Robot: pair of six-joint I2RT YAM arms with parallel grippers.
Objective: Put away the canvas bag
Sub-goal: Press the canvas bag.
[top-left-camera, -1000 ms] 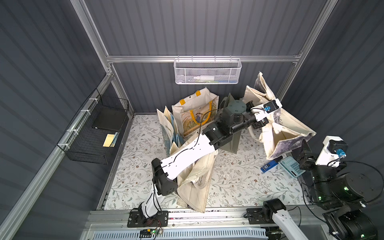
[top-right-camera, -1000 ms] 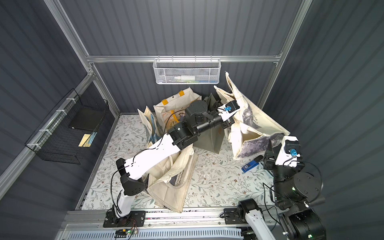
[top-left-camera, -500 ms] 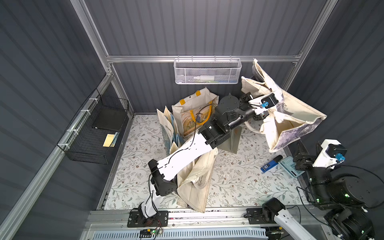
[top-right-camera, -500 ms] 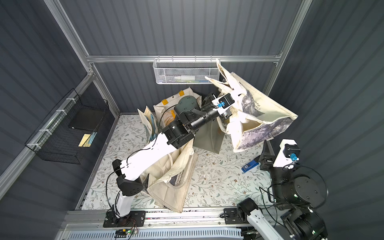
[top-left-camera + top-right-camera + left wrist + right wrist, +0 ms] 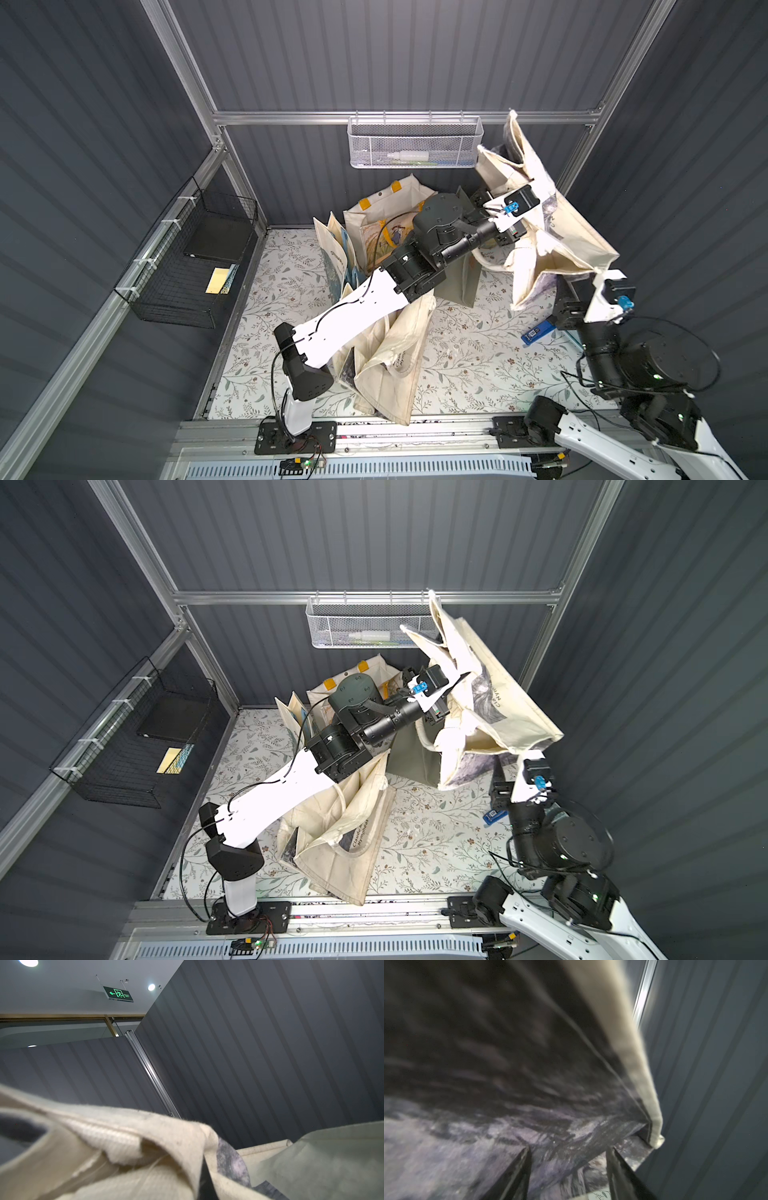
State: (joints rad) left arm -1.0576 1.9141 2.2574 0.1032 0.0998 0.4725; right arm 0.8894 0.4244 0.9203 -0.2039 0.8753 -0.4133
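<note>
the canvas bag print is blurred in the right wrist view.

White mesh basket, black wire basket

Canvas bag aloft beside the wire basket on the back wall — right gripper beneath it

The raised canvas bag fills the back right corner, just beside the white basket. Standing and slumped bags crowd the tabletop's middle; its left strip lies open.
</note>
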